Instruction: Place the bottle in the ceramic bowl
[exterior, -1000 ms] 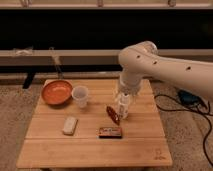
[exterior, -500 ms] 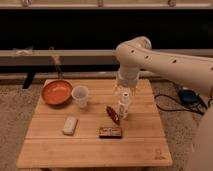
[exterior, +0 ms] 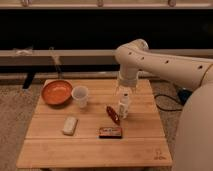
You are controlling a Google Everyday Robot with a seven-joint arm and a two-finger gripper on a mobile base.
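One hand (exterior: 123,94) hangs right over the bottle (exterior: 123,107), upright on the bench (exterior: 90,147) beneath it — lined up for a top grasp, I judge, though it is not gripping it. The bowl (exterior: 56,92) sits well aside, beyond the cup (exterior: 80,96).

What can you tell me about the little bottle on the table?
The bottle is small, slim and whitish. It appears to stand upright on the wooden table, right of the middle, far from the ceramic bowl. The gripper is directly over its top, clear of the cap; it is not gripping the bottle. A dark red oblong item lies close beside it, toward the bowl.
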